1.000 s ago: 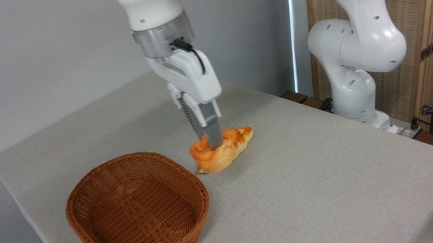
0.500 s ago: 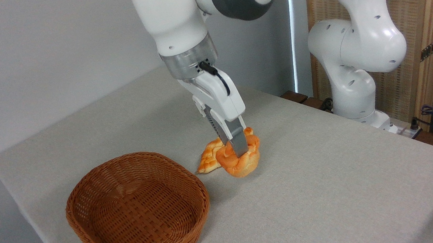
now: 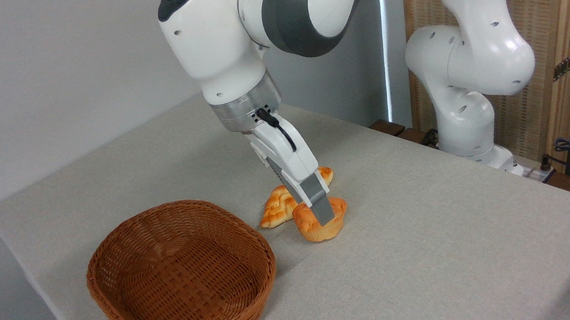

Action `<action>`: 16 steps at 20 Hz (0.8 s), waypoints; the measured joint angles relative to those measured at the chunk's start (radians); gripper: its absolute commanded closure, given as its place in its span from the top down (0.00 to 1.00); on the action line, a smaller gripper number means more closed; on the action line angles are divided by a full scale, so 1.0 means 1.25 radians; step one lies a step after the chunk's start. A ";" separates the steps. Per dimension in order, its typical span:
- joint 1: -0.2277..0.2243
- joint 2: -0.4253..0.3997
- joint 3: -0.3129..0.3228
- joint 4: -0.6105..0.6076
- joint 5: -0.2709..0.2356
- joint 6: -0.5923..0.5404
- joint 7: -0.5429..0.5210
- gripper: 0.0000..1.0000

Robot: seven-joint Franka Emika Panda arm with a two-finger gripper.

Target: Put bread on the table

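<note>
The small round muffin-shaped bun (image 3: 319, 226), golden-orange with paler sides, is seen just right of the frame's centre, being let go by the white two-finger gripper (image 3: 323, 213) of the arm. The jaws are opening around the bun's top, one grey finger crossing its front; the far finger is hidden. The bun's base appears to touch, or sit just above, the large flat tabletop covered in light grey-beige cloth (image 3: 435, 250); which of the two cannot be told.

The step in hand is judged to be the release. It is best done by letting the bun settle flat on the cloth as the jaws part, and by lifting the gripper straight up along its own tilt so the soft top is not dragged or tipped.

A longer braided golden loaf (image 3: 282, 206) lies just behind and to the left, touching or nearly touching the bun, so a sideways retreat towards it is to be avoided. A brown woven wicker basket (image 3: 183, 279) stands empty at lower left, near but apart.
</note>
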 measured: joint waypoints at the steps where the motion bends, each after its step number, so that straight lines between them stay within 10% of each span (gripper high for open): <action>1: 0.000 0.000 0.000 0.002 0.001 0.000 0.000 1.00; 11: -0.006 0.002 0.000 0.171 -0.001 0.010 -0.081 1.00; 16: -0.006 0.075 0.003 0.334 -0.086 0.010 -0.209 1.00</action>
